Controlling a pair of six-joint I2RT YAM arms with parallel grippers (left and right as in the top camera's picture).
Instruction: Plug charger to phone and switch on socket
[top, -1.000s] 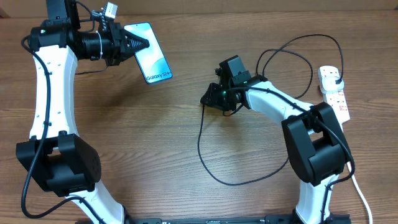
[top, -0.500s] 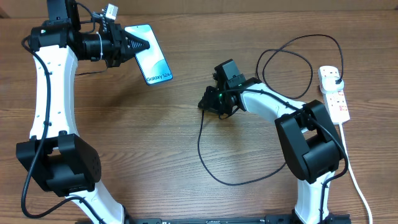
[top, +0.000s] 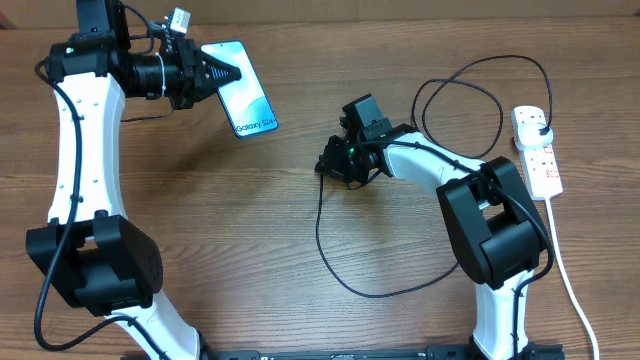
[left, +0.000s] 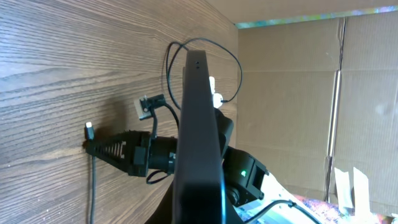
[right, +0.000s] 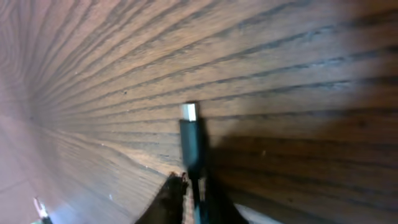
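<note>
Mid-table, the right gripper (top: 327, 166) is pinched shut on the charger (top: 322, 235) just behind its silver-tipped connector (right: 189, 112). The thin black cable looks light and limp, so the stiff moulded end seems the only place to steer it from. Left of centre, the left gripper (top: 232, 70) is clamped on the phone (top: 255, 100), which is slim, glassy and blue-lit, and likely slippery and fragile. The white socket (top: 540, 160) lies at the right edge.
</note>
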